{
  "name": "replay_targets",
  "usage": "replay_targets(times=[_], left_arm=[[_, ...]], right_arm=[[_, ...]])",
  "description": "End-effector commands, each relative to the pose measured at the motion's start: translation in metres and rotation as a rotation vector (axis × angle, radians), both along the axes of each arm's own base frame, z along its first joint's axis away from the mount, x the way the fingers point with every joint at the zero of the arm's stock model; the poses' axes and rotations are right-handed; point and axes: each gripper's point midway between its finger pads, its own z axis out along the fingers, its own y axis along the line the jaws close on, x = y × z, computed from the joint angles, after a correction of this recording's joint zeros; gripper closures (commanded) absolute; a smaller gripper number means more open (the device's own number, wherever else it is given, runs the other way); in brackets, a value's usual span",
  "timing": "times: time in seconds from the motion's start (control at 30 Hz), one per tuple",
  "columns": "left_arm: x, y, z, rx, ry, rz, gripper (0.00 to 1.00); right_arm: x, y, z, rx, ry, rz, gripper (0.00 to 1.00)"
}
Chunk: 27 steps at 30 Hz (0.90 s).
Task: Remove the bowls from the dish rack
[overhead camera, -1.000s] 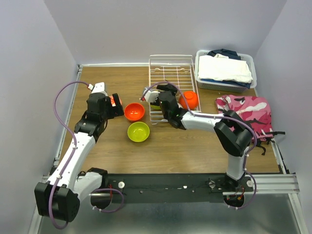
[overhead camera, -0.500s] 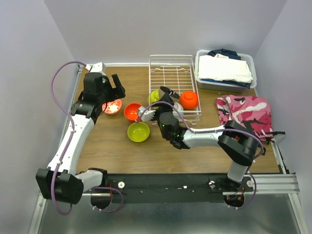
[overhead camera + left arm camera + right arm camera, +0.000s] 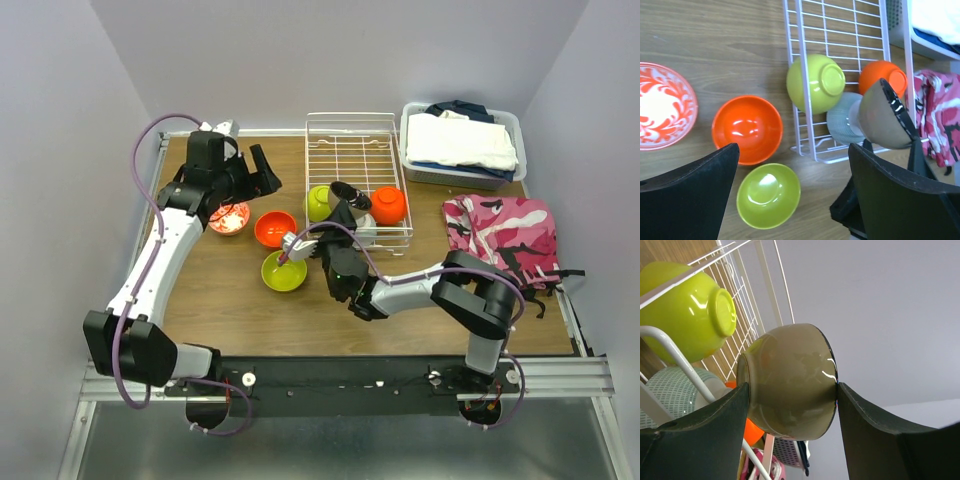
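Gripping the taupe bowl (image 3: 790, 365) from both sides, the right gripper (image 3: 790, 390) has one finger pressed against the bowl's base and the other against its rim. The bowl is turned on its side over the near end of the rack (image 3: 352, 160). From above it sits between the tipped lime bowl (image 3: 812, 82), which leans at the rack's left rim, and the upturned orange bowl (image 3: 882, 77) near the right rim. The pale blue bowl (image 3: 842, 120) lies just beneath it by the near rim.

The back half of the rack shows only bare wire. A grey bin (image 3: 440, 178) of folded clothes stands just to the right of the rack. A pink patterned cloth (image 3: 500, 228) lies nearer on that side.

To the left, 3 bowls rest upright on the table (image 3: 220, 310): the red-and-white bowl (image 3: 662, 112), the open orange bowl (image 3: 746, 127) beside the rack's near left corner, and the open lime bowl (image 3: 768, 195) closer in. Bare wood runs from them to the near edge and the left rail.

The left gripper (image 3: 258, 178) hangs above these bowls, fingers spread wide, holding nothing.
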Motion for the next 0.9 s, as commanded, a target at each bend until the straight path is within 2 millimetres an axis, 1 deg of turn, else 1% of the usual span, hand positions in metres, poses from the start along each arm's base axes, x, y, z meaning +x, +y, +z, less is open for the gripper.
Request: replay_targets(times=[0.0, 0.07, 0.1, 0.13, 0.2, 0.27, 0.3, 0.33, 0.4, 0.47, 0.5, 0.57, 0.6, 0.67, 0.7, 0.77, 0.8, 0.87], left_arm=[[-0.005, -0.031, 0.004, -0.071, 0.054, -0.110, 0.01], [-0.005, -0.039, 0.008, -0.080, 0.058, -0.134, 0.01], [-0.004, -0.044, 0.005, -0.079, 0.075, -0.148, 0.01], [-0.003, -0.048, 0.010, -0.082, 0.071, -0.159, 0.01], [-0.002, -0.058, 0.005, -0.080, 0.093, -0.180, 0.01], [-0.001, -0.064, 0.008, -0.084, 0.097, -0.194, 0.01], [0.001, -0.067, 0.005, -0.082, 0.108, -0.199, 0.01], [0.002, -0.073, 0.009, -0.086, 0.105, -0.210, 0.01], [0.005, -0.078, 0.003, -0.084, 0.123, -0.214, 0.01], [0.006, -0.085, 0.005, -0.083, 0.134, -0.230, 0.01], [0.009, -0.088, -0.001, -0.079, 0.154, -0.232, 0.01], [0.009, -0.093, -0.004, -0.075, 0.170, -0.241, 0.01], [0.011, -0.096, -0.011, -0.077, 0.193, -0.230, 0.01], [0.012, -0.103, -0.016, -0.078, 0.204, -0.237, 0.02], [0.014, -0.107, -0.023, -0.075, 0.223, -0.240, 0.02], [0.014, -0.112, -0.028, -0.068, 0.246, -0.248, 0.03], [0.015, -0.117, -0.036, -0.062, 0.271, -0.257, 0.04], [0.015, -0.121, -0.038, -0.056, 0.286, -0.262, 0.07]], right_arm=[[-0.010, -0.003, 0.003, 0.004, -0.066, -0.027, 0.80], [-0.014, 0.000, 0.004, 0.003, -0.082, -0.019, 0.80], [-0.015, 0.002, 0.003, 0.000, -0.085, -0.014, 0.80], [-0.018, 0.004, 0.004, 0.004, -0.090, -0.007, 0.80], [-0.019, 0.006, 0.001, -0.010, -0.093, -0.001, 0.80], [-0.022, 0.009, 0.001, -0.015, -0.099, 0.007, 0.80], [-0.023, 0.010, 0.000, -0.015, -0.101, 0.013, 0.80], [-0.024, 0.011, -0.001, -0.018, -0.100, 0.014, 0.80], [-0.025, 0.013, -0.002, -0.020, -0.099, 0.019, 0.80], [-0.025, 0.014, -0.004, -0.027, -0.099, 0.020, 0.80], [-0.026, 0.014, -0.005, -0.029, -0.099, 0.022, 0.80], [-0.027, 0.014, -0.006, -0.029, -0.100, 0.023, 0.80], [-0.026, 0.014, -0.007, -0.029, -0.098, 0.020, 0.80], [-0.026, 0.015, -0.013, -0.037, -0.083, 0.021, 0.80], [-0.026, 0.016, -0.015, -0.043, -0.079, 0.025, 0.80], [-0.027, 0.016, -0.020, -0.051, -0.074, 0.028, 0.80], [-0.027, 0.016, -0.021, -0.057, -0.073, 0.027, 0.80], [-0.029, 0.019, -0.023, -0.057, -0.072, 0.034, 0.80]])
